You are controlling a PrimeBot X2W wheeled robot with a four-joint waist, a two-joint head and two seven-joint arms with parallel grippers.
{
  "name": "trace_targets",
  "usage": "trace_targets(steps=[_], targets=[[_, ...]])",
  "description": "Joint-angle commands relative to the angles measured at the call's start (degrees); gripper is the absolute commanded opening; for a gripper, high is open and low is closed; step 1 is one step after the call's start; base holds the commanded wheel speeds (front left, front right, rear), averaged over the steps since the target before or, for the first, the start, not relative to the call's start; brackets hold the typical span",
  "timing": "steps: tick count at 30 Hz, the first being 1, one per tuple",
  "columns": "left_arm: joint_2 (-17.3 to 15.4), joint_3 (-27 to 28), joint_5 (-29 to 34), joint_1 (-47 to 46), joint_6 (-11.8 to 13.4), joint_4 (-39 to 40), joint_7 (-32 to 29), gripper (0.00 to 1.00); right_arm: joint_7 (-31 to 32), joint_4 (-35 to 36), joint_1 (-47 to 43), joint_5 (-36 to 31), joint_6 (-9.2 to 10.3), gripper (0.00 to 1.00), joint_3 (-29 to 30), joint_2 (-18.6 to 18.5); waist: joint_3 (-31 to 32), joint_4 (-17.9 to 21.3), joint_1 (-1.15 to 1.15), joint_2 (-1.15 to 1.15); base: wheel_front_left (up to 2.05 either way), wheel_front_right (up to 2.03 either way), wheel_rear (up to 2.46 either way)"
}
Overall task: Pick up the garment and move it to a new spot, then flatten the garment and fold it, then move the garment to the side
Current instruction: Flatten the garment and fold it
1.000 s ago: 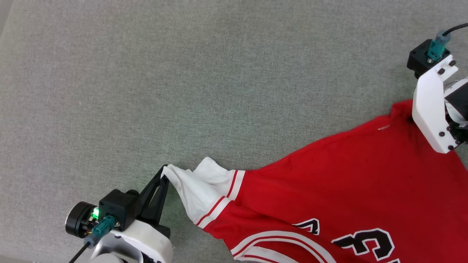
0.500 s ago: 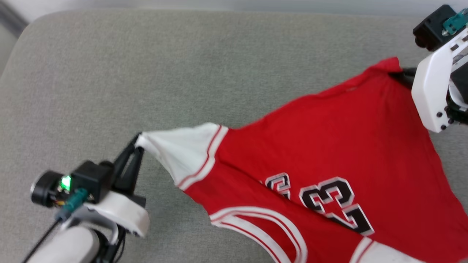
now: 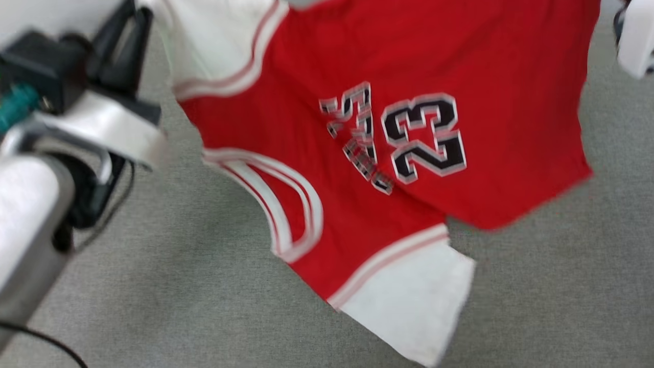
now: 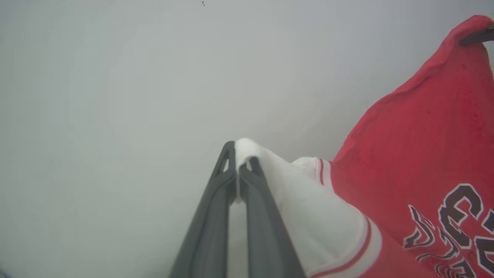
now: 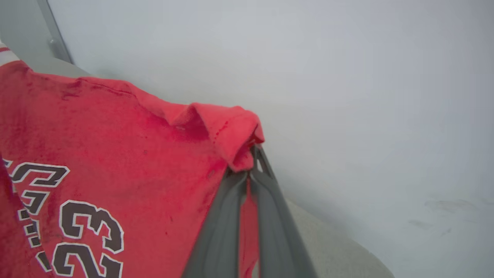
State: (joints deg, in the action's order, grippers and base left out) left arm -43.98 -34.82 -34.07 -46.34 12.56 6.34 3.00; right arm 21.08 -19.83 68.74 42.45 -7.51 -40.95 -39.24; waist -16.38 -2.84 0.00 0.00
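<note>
Left gripper (image 4: 239,153), right gripper (image 5: 251,164) pinch garment (image 3: 286,117), seemingly aloft.

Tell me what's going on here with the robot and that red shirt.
The robot holds the shirt in the air between both grippers, above a grey surface. The left gripper is shut on the tip of one white sleeve, the right gripper on a red corner. The 23 print faces the head camera, and the other sleeve hangs lowest.
</note>
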Motion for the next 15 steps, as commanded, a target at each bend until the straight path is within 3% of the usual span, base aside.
trace_targets(steps=[1, 15], targets=[[0.25, 0.14, 0.54, -1.14, -0.19, -0.3, -0.12, 0.0, -0.3, -0.42, 1.24, -0.49, 0.04, 0.0, 0.53, 0.4, -0.7, 0.39, 0.0, 0.0, 0.0, 0.0, 0.0], [7.97, 1.15, 3.71, -34.4, -9.13, -17.07, -3.36, 0.0, -4.53, -10.05, 20.5, -12.96, 0.04, 0.0, 9.07, 9.06, -8.01, 0.85, 0.0, 0.0, 0.0, 0.0, 0.0]])
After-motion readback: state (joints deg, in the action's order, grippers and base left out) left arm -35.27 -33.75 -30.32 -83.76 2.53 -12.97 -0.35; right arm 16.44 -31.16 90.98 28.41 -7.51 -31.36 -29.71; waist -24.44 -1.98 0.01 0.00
